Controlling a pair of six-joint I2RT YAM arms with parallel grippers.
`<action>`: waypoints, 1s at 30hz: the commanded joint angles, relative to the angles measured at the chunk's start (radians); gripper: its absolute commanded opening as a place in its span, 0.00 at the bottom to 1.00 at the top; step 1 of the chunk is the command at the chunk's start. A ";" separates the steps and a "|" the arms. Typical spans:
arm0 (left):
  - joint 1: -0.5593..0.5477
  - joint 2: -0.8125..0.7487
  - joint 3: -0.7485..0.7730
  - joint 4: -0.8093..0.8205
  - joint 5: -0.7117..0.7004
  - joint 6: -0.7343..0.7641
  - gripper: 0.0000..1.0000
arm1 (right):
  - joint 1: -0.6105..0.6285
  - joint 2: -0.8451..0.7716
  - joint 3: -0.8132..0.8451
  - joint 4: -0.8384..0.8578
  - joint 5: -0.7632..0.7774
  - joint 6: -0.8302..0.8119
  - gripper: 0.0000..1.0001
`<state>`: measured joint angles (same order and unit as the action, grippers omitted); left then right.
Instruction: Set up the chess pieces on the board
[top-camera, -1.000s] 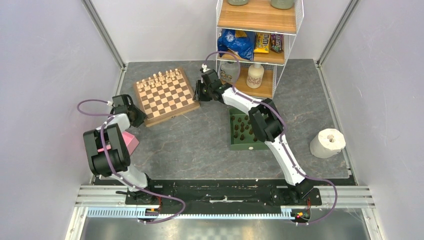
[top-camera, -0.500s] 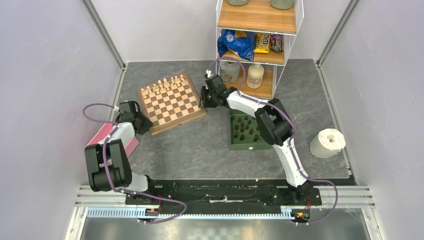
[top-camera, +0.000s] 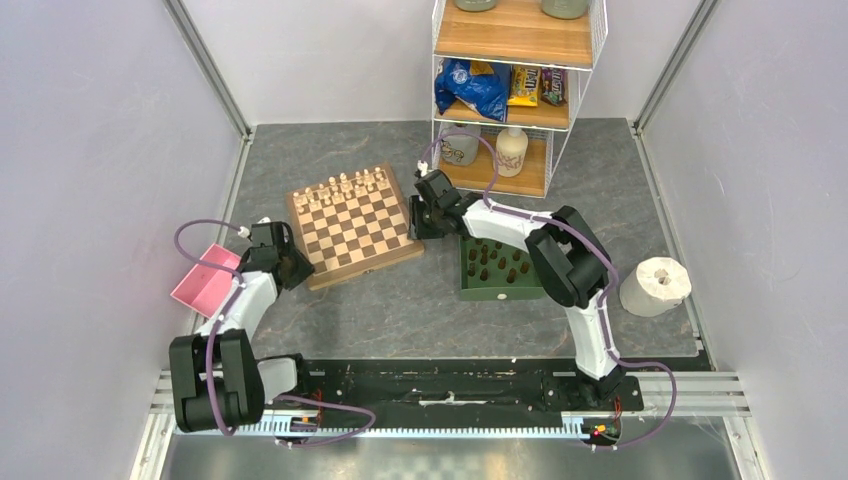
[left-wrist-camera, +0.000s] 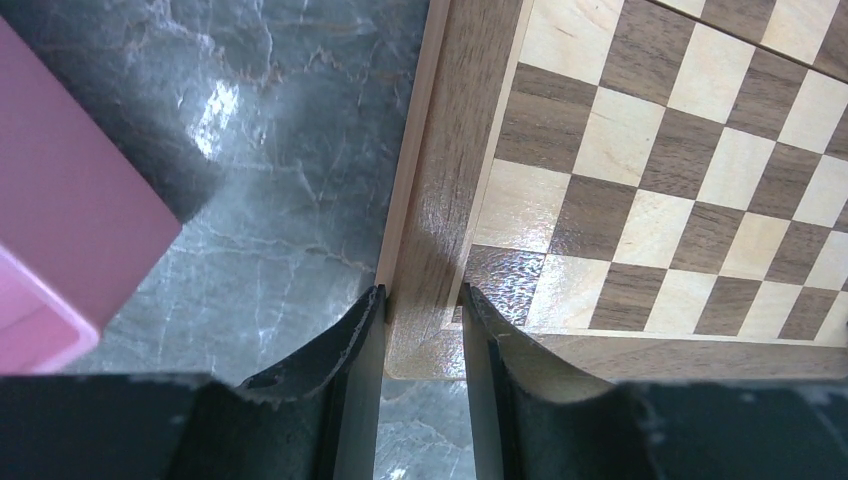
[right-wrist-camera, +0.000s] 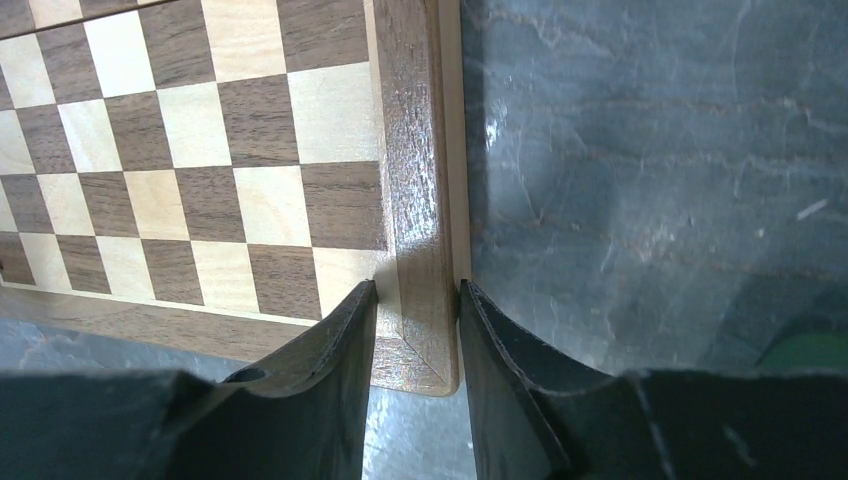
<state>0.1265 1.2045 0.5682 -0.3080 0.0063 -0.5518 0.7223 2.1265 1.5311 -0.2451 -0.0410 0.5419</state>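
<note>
Gripping the board (top-camera: 352, 228) at its two near corners, the left gripper (left-wrist-camera: 421, 295) and right gripper (right-wrist-camera: 417, 288) each clamp its wooden border, pale pieces (top-camera: 345, 187) lining the far edge.

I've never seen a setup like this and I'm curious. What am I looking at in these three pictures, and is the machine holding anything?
It is two robot arms bolted to a table's near edge: the left arm and the right arm. The wide picture comes from a camera overhead; the close-ups come from cameras on each wrist. On the table lie a chessboard with pale pieces along its far side, a green tray of dark pieces, a pink box and a paper roll. The left fingers pinch the board's near-left corner; the right fingers pinch its near-right corner.
</note>
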 joint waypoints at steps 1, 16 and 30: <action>-0.059 -0.087 -0.024 0.036 0.105 -0.014 0.39 | 0.082 -0.087 -0.076 0.016 -0.090 0.033 0.43; -0.164 -0.289 -0.168 -0.045 0.115 -0.091 0.38 | 0.152 -0.234 -0.239 -0.043 0.019 0.047 0.45; -0.233 -0.427 -0.229 -0.109 0.080 -0.192 0.38 | 0.175 -0.307 -0.319 -0.099 0.035 0.059 0.47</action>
<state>-0.0723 0.7898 0.3527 -0.4480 -0.0448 -0.6418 0.8406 1.8576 1.2263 -0.3676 0.1062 0.5579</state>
